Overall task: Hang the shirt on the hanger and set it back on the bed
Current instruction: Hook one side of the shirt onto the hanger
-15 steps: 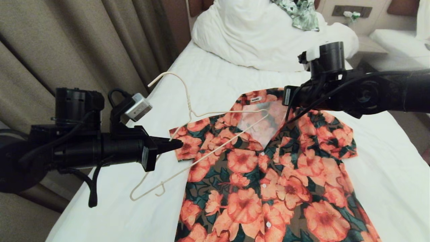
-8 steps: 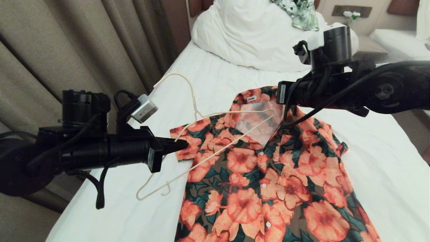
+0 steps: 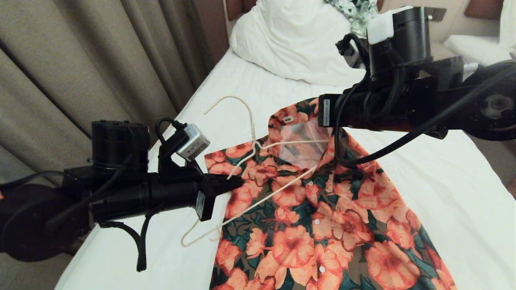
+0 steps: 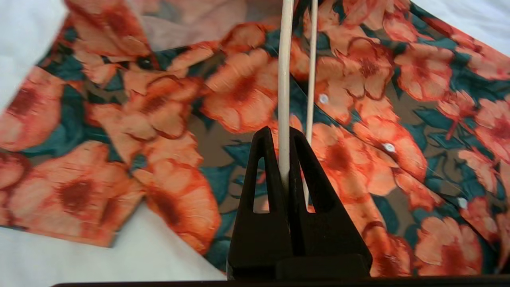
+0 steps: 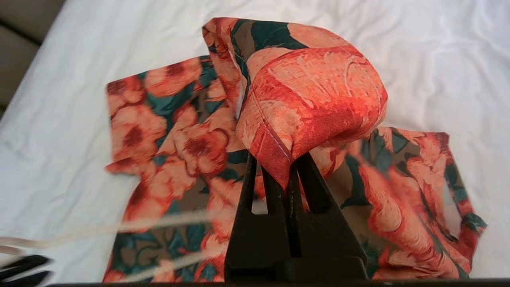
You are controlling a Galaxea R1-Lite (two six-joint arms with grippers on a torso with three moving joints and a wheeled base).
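Fig. — Hanger being fed into shirt neck, two-arm stage. The left tool (image 3: 238,182) is clamped on the hanger (image 3: 264,195) at its near shoulder arm; the left wrist view shows the cream wire pinched between the closed jaws. The hanger's long axis runs diagonally: one end hangs past the shirt's edge over the bare sheet nr. the left arm, the far shoulder tip reaches into the open neck. Its hook points toward the pillow (image 3: 290,40). The right tool (image 5: 287,181) is closed on a fold of the shirt (image 3: 322,217) at the collar, lifting it off the bed (image 3: 455,177) — the wrist view shows fabric bunched above the jaws.

Key relation: the neck opening lies ahead of the hanger tip, toward the right arm, so the left arm seems the one to push along the hanger's own axis while the right holds the collar up.

Surface & room: white sheet, soft, lightly creased; shirt body flat, buttons up. Curtain (image 3: 80,60) by the robot's left, a leaf-print garment (image 3: 354,12) on the pillow.
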